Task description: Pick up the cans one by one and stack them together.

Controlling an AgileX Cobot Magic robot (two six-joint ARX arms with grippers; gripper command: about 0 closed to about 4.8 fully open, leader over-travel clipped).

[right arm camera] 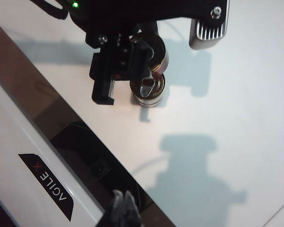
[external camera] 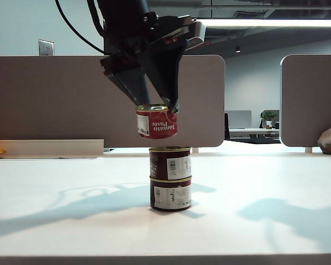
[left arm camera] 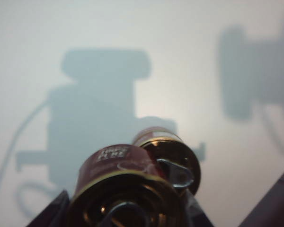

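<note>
In the exterior view, the left gripper (external camera: 157, 107) hung from the top centre of the frame, its black tapered fingers (external camera: 133, 85) partly spread and clamped on the gold rim of a bright red squat tin labelled "Tomato Paste" (external camera: 157, 122). That red tin was held in the air, slightly tilted, above and a little left of a stack of two dark maroon squat tins with white barcode labels: the upper maroon tin (external camera: 170, 162) sat on the lower maroon tin (external camera: 170, 193), at the centre of the white tabletop (external camera: 55, 182). In the left wrist view, the held tin (left arm camera: 125, 189) filled the lower centre, with the pull-tab lid of the stack's top tin (left arm camera: 173, 158) just behind it. The right gripper (right arm camera: 124, 208) appeared at the lower centre of the right wrist view, its fingers pressed together on nothing, well apart from the stack (right arm camera: 149, 90).
</note>
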